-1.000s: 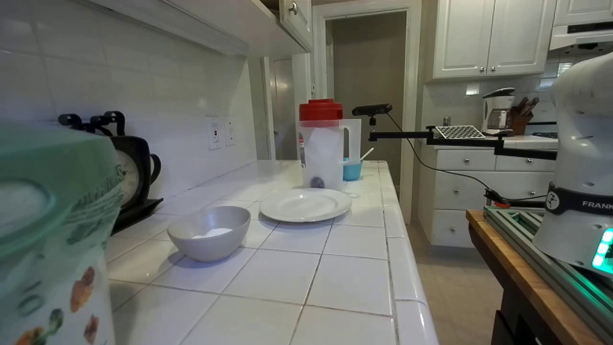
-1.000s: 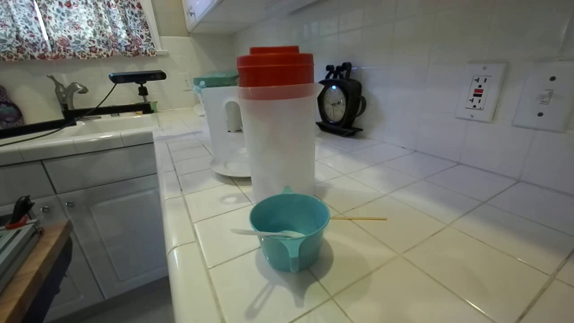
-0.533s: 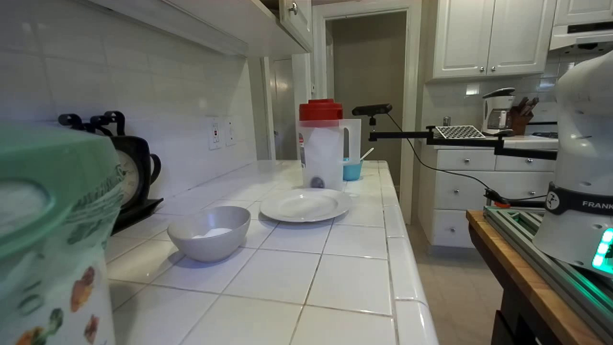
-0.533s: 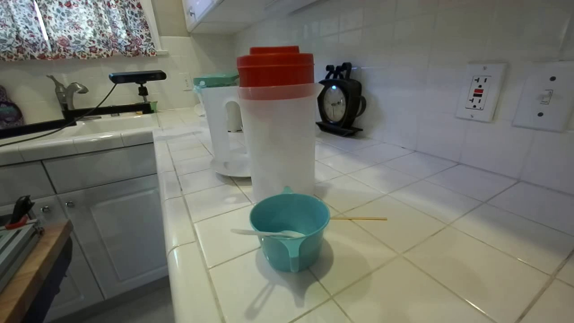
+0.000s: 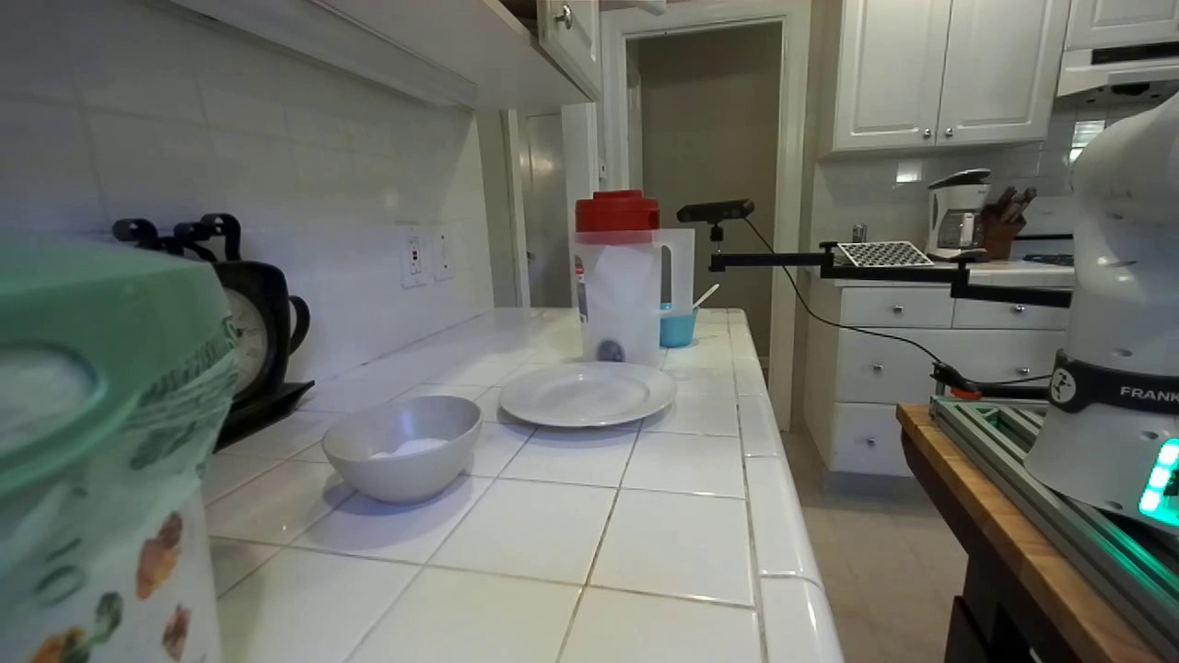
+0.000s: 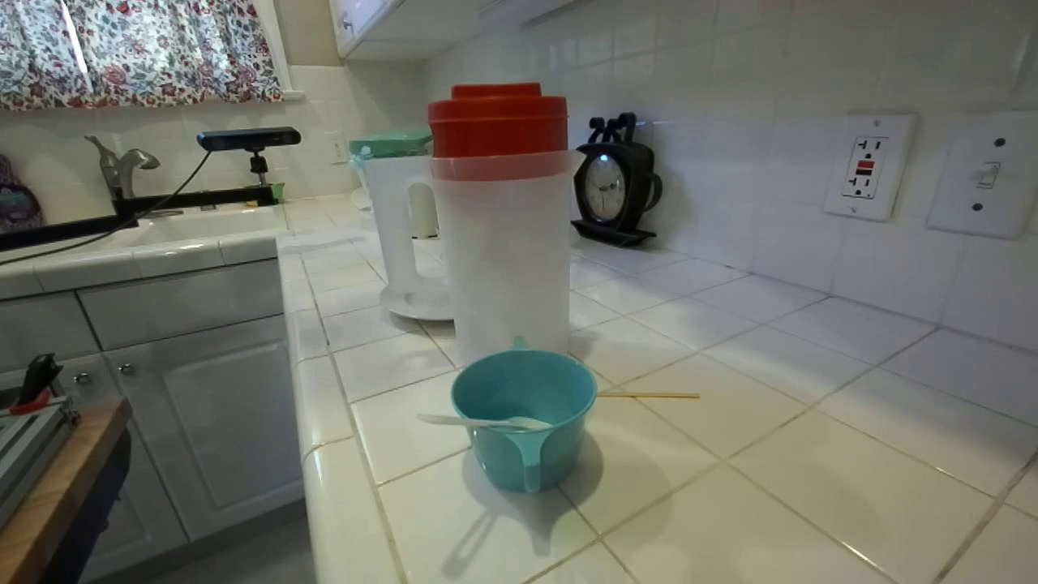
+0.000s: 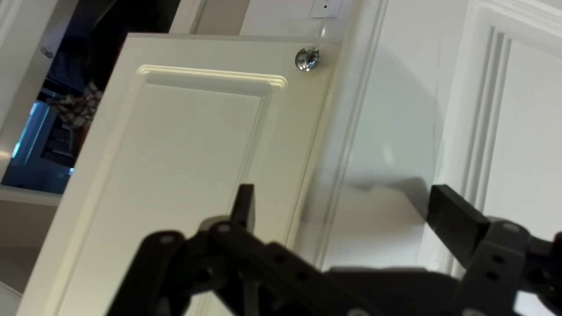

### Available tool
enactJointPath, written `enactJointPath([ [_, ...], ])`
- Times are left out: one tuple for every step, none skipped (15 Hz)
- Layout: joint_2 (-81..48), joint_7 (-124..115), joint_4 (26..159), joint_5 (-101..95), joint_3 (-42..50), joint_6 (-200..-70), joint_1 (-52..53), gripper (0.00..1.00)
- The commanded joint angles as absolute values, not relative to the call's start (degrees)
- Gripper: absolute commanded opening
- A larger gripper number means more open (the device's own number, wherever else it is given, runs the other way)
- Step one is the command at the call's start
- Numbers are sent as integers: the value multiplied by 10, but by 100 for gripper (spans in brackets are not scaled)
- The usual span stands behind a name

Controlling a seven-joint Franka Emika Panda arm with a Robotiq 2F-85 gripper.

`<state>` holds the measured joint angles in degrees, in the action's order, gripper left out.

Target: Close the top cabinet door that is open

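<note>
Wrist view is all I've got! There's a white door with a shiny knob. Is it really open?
Observer: Yes: in an exterior view, it's dark between the door and its cupboard.
Operator: Cool! What's down below?
Observer: A pitcher with a red lid stands on the counter, in both exterior views.
Operator: Anything near it?
Observer: A blue cup, with a white spoon in it.
</note>
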<state>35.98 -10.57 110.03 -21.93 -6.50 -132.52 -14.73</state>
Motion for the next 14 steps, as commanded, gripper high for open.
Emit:
enactJointPath([
  [335,-139,1073,-250,-70,-1334,-169,100],
  [331,-145,1071,-254,-71,-1336,-173,100],
  [325,-150,1067,-258,-73,-1338,-177,100],
  [320,-153,1064,-261,-73,-1339,-179,100],
  [316,-161,1062,-270,-75,-1344,-184,100],
  [313,-167,1057,-278,-75,-1344,-188,100],
  [309,-173,1052,-289,-74,-1344,-195,100],
  [305,-176,1047,-295,-72,-1342,-199,100],
  [301,-181,1044,-300,-71,-1341,-203,100],
  [297,-184,1038,-304,-70,-1339,-205,100],
  [293,-184,1036,-304,-68,-1338,-204,100],
  [287,-186,1032,-305,-67,-1338,-204,100],
  [283,-185,1032,-301,-65,-1341,-200,100],
  [278,-184,1029,-299,-63,-1342,-197,100],
])
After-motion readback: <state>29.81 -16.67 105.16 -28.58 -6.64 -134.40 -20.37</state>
